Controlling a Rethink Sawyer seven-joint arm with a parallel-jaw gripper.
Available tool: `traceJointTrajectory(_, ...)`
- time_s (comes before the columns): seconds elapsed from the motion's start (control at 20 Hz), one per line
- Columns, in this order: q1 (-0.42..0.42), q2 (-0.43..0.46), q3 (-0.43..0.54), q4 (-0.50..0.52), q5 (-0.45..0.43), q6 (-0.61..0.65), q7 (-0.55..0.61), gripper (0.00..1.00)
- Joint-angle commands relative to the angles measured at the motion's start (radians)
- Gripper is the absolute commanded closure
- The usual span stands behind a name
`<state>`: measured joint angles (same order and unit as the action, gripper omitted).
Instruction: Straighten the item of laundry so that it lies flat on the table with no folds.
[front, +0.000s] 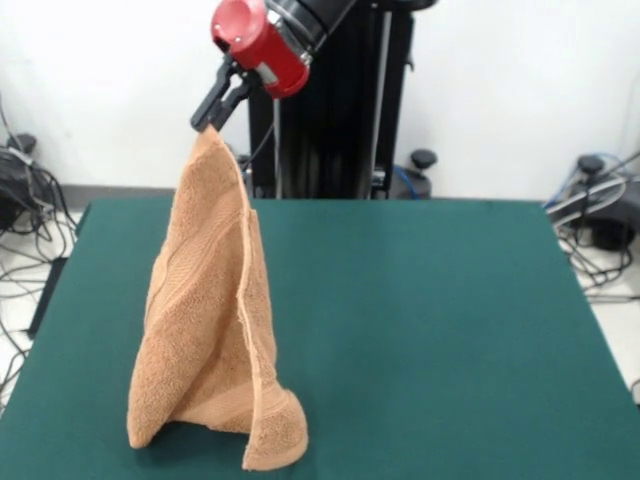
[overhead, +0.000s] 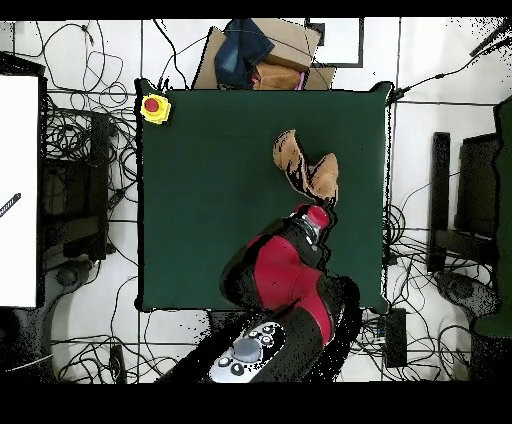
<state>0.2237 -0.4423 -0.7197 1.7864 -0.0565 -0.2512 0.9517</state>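
The peach-orange towel (front: 212, 320) hangs in a tall cone from one corner, its lower edge resting in folds near the front left of the green table (front: 440, 330). My gripper (front: 208, 122) is high above the table, shut on the towel's top corner. From overhead, the towel (overhead: 308, 168) shows as a crumpled strip right of the table's (overhead: 210, 200) middle, and the red arm covers the gripper (overhead: 327, 204) at the towel's near end.
A yellow box with a red button (overhead: 154, 108) sits on a table corner. Cardboard and dark cloth (overhead: 258, 55) lie just off the table's far edge in the overhead view. Cables cover the floor around the table.
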Motion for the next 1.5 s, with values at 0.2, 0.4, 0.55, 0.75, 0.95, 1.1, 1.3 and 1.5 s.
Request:
traceJointTrajectory(0.2,0.057,0.043,0.126,0.112,0.062,0.029,0.297,1.0)
traceJointTrajectory(0.4,0.073,0.034,0.127,0.139,0.07,0.028,0.303,1.0)
traceJointTrajectory(0.55,0.077,0.024,0.134,0.159,0.068,0.024,0.305,1.0)
traceJointTrajectory(0.75,0.085,0.028,0.139,0.191,0.069,-0.003,0.316,1.0)
traceJointTrajectory(0.95,0.108,0.052,0.136,0.22,0.092,-0.036,0.334,1.0)
traceJointTrajectory(1.1,0.134,0.088,0.134,0.237,0.13,-0.078,0.353,1.0)
traceJointTrajectory(1.3,0.175,0.138,0.134,0.256,0.198,-0.124,0.375,1.0)
traceJointTrajectory(1.5,0.195,0.159,0.143,0.276,0.246,-0.152,0.377,1.0)
